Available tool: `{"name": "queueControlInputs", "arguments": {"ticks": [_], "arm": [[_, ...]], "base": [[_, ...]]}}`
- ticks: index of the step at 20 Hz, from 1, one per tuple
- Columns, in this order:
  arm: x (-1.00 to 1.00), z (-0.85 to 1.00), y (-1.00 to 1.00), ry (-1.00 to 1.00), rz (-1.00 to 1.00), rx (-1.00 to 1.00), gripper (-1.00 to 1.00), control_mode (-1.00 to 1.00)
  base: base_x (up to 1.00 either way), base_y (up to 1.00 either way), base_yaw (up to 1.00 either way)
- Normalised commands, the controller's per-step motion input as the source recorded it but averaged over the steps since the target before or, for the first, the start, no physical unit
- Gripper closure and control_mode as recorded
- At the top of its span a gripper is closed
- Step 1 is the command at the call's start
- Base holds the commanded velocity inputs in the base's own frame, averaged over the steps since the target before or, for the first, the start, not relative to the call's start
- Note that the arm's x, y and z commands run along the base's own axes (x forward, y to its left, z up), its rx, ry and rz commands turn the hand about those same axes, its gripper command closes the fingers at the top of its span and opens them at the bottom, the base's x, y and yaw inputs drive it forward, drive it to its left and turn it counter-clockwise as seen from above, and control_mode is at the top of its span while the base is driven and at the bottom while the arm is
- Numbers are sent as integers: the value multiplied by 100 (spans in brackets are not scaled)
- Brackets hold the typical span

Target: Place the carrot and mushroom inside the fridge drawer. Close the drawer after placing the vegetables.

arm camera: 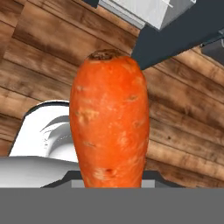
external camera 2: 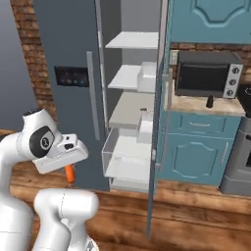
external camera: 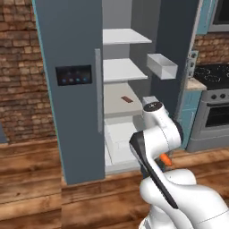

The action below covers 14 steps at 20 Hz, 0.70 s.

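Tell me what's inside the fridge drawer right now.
The fridge drawer stands pulled out, and the part of its pale floor in view looks bare. The carrot is in the gripper, above the wooden floor. The drawer's back is hidden by the shelf above.

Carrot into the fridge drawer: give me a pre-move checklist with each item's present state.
1. Carrot in the gripper: ok; it rises from the bottom of the hand view, stem end away from the hand.
2. Fridge door open: ok; shelves show in both base views.
3. Fridge drawer pulled out: ok; in the right base view it juts past the shelves, top open.
4. Carrot above the drawer: not ok; it hangs low beside the arm, over the wooden floor, short of the fridge.
5. Room in the drawer: ok; the part of its floor in view looks bare.
6. Mushroom located: cannot tell.
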Motion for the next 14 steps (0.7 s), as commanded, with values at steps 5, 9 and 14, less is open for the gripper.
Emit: {"name": "queueControlInputs", "arguments": {"ticks": [5,9,14], "arm": [[0,0,0,0,0,0,100,100],[0,0,0,0,0,0,100,100],[0,0,0,0,0,0,100,100]], "base": [[68,68,-25],[58,58,-23],[63,19,-16]]}}
